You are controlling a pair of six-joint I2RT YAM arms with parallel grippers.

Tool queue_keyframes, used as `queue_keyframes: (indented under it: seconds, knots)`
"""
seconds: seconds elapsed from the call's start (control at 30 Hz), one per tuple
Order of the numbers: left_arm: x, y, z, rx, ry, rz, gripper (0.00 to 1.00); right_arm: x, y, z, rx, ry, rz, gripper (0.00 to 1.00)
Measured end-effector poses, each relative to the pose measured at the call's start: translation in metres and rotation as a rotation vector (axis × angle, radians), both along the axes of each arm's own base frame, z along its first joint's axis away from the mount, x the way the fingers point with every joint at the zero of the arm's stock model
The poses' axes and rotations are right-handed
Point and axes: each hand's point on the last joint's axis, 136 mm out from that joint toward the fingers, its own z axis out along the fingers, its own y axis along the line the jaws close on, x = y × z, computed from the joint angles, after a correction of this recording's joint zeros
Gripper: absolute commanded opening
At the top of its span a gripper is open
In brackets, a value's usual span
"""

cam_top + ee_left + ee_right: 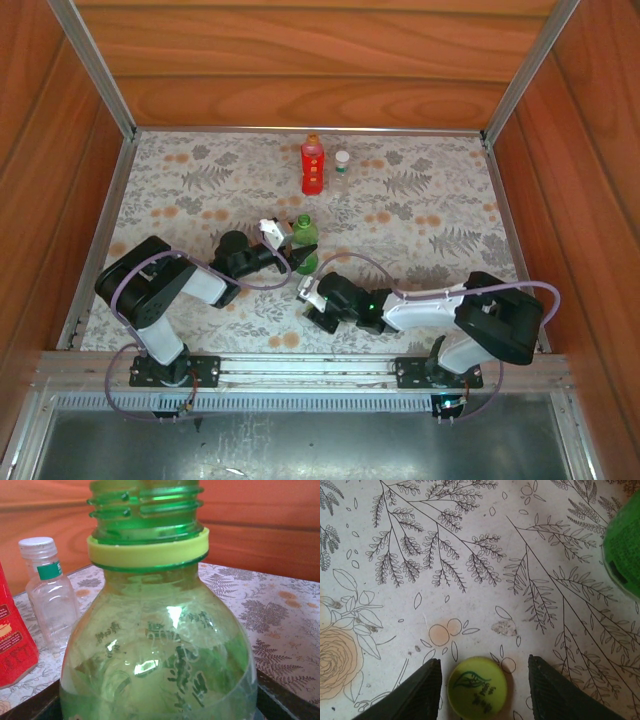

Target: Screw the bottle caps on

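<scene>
Inside brown wooden walls (300,60), on a pale tablecloth (430,215) printed with grey leaves and orange flowers. Near the middle, a see-through green plastic bottle (303,232): standing straight up, long way running bottom to top, open mouth pointing up. Squeezed just below the shoulder by the left gripper (300,254). Close by on the cloth, a small round yellow-green plastic cap (477,686): lying flat, top face up, between the dark fingers (415,692) of the right gripper (484,672), partly open, not pinching yet. At the back, side by side and upright, a red labelled bottle (312,170) with an orange cap (313,139) and a short clear bottle (342,174) with a white cap (342,156).
</scene>
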Motion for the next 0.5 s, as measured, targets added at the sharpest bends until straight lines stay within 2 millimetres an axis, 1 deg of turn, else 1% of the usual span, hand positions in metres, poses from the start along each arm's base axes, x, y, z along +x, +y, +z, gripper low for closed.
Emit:
queue_keyframes:
  seconds: [0.13,0.3,0.5]
  knots:
    - [-0.0001,0.0000,0.0000,0.000,0.000,0.000,0.67,-0.0015,0.0009,-0.0020,-0.005,0.010,0.007,0.43]
    - [-0.0001,0.0000,0.0000,0.000,-0.001,0.000,0.67,-0.0036,-0.0017,-0.0046,-0.018,0.021,0.010,0.41]
    - [-0.0001,-0.0001,0.0000,0.001,-0.003,-0.001,0.67,-0.0042,-0.0032,-0.0059,-0.027,0.024,0.010,0.34]
